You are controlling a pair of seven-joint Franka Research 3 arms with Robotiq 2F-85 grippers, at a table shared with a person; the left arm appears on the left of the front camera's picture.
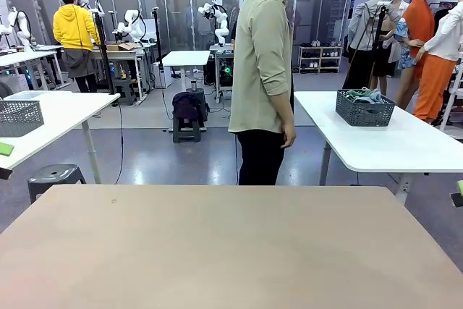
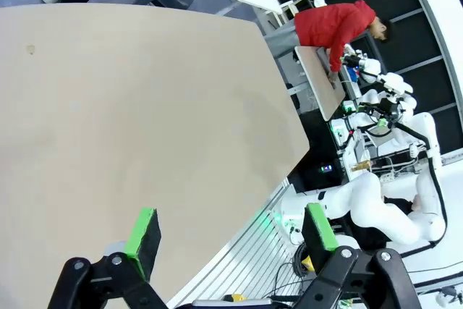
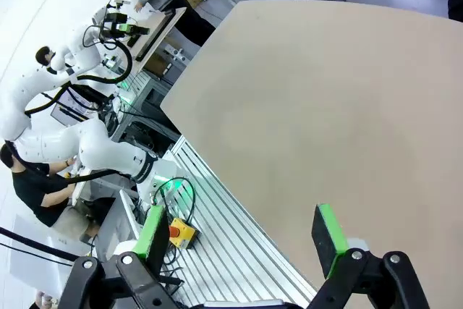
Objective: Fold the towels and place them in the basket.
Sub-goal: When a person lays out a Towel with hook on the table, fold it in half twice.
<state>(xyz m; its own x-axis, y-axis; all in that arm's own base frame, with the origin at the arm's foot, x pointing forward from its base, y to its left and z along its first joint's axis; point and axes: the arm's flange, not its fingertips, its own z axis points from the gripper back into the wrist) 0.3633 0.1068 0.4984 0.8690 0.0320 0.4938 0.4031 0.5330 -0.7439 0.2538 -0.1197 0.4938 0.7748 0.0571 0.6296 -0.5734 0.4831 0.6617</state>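
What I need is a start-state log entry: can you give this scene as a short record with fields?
worktable: beige top, nearest the robot
person: standing at its far edge, side-on
dark grey basket: on right white table, cloth inside
pale grey basket: on left white table
left fingers: open, holding nothing
right fingers: open, holding nothing

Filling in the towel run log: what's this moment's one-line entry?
left hand open, empty | right hand open, empty | dark basket on white side table, cloth inside | person at far edge, side-on
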